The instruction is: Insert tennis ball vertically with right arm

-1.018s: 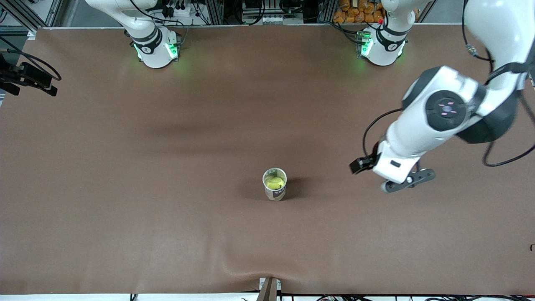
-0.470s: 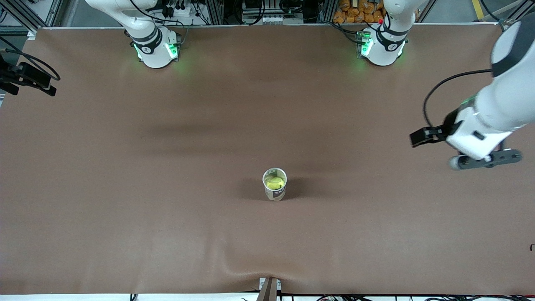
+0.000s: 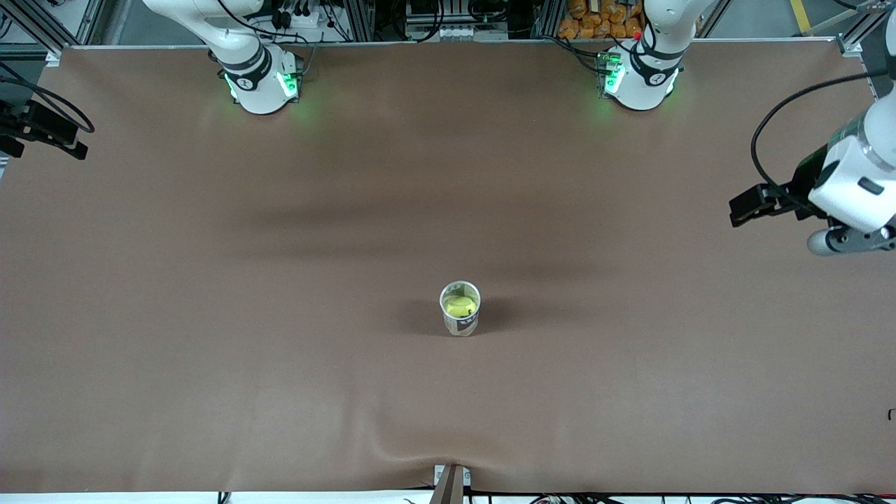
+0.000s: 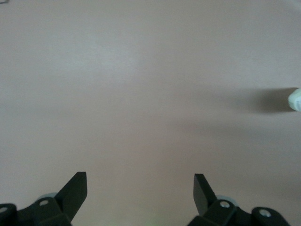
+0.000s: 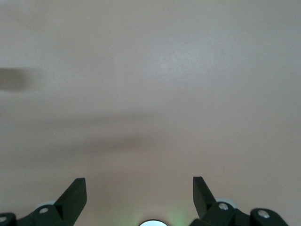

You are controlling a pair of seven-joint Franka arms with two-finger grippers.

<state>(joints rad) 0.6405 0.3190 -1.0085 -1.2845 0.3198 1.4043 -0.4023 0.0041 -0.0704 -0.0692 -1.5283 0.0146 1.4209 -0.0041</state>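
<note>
Nearest the front camera, at the table's near edge, you have a small grey bracket [image 3: 451, 483] poking up where the brown table cover [image 3: 280, 364] wrinkles. Farther in, about mid-table, stands a small upright clear plastic cup with a printed band [image 3: 460, 309], and the yellow-green fuzzy tennis ball [image 3: 460, 305] sits inside it, visible through the open top — so your ball is already in the cup, with neither gripper touching it.

Farther from the camera than the cup, toward the left arm's end of the table, you'll find the left gripper [image 4: 140, 187] hanging in the air over bare brown cover. Its two black fingers [image 4: 75, 190] are spread wide apart with nothing between them; the cup's pale edge [image 4: 295, 99] just shows at the border of the left wrist view.

At the right arm's end, the right gripper [image 5: 139, 189] is also up over bare cover, and its black fingers [image 5: 75, 192] stand fully apart and empty. In the front view only a dark part of that arm's hand [image 3: 38, 129] shows at the frame's edge.

Farthest away, the two white arm bases with green lights [image 3: 260, 80] stand along the table's top edge.
</note>
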